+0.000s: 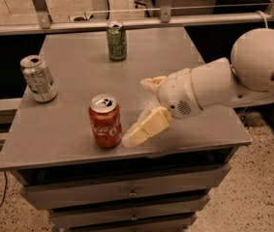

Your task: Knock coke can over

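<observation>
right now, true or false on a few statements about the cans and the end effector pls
1. The coke can stands upright. True.
2. The end effector is low over the table, close beside the coke can. True.
3. The green can lies on its side. False: it stands upright near the table's far edge.
4. The end effector grips the silver-white can. False: it is open and holds nothing; that can stands alone near the table's left edge as the camera sees it.
</observation>
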`<state>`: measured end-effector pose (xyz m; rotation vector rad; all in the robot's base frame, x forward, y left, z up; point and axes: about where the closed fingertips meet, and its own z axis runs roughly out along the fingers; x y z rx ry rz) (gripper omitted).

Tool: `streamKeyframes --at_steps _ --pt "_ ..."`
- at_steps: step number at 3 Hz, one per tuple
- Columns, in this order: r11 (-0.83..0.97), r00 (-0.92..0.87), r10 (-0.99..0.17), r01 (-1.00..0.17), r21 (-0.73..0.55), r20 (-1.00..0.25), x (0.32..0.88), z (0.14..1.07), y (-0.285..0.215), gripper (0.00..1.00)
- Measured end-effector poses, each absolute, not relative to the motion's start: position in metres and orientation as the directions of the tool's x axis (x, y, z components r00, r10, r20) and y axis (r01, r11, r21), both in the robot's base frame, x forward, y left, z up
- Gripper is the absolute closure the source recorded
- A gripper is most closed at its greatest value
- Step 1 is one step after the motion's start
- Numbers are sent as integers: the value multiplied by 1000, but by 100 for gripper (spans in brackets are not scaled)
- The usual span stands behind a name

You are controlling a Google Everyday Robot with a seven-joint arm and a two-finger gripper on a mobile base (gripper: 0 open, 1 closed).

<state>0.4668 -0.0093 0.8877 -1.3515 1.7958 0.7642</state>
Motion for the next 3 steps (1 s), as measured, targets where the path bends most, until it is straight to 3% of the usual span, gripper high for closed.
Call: streamKeyframes --at_steps 1,3 --pt "239 -132 -435 -971 27 -891 461 887 22 0" --pt "248 -151 -355 -967 63 -923 449 880 68 42"
